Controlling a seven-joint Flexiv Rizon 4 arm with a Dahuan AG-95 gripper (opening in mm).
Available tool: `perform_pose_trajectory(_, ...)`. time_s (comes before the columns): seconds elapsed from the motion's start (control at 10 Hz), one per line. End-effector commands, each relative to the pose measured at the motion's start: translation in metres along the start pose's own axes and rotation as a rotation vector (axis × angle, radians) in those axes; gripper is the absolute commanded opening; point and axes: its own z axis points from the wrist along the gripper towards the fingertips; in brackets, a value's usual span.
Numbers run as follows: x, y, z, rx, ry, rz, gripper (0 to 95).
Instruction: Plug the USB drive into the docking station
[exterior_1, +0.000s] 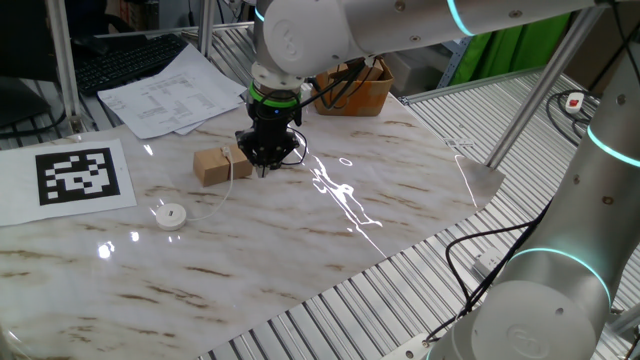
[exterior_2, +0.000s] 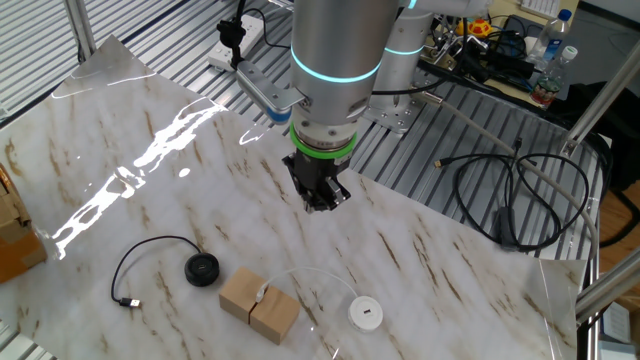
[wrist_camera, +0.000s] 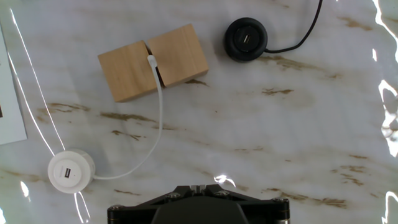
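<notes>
gripper (exterior_2: 322, 200): above table (exterior_2: 450, 260), fingers pressed together, holding nothing
dock (wrist_camera: 70, 170): white puck, 8 o'clock in hand view, cable (wrist_camera: 158, 118) runs to block (wrist_camera: 153, 62)
black puck (wrist_camera: 245, 39): 1 o'clock
USB drive: can't tell

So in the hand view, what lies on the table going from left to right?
White paper at the left edge → white round puck with a USB slot → wooden block pair with the white cable clipped between them → black round puck with its black cable.
</notes>
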Motion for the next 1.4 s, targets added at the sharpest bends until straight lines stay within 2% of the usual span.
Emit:
perform_pose_trajectory(0.1,0.0,0.0,0.0,0.0,0.004,0.003,0.0)
perform_pose_trajectory(1.1,0.0,0.0,0.0,0.002,0.005,-0.003,0.0)
perform_pose_trajectory(1.3,-0.003,-0.006,0.002,0.0,0.003,-0.014,0.0)
perform_pose_trajectory(1.4,-0.006,-0.013,0.003,-0.002,0.002,-0.028,0.0)
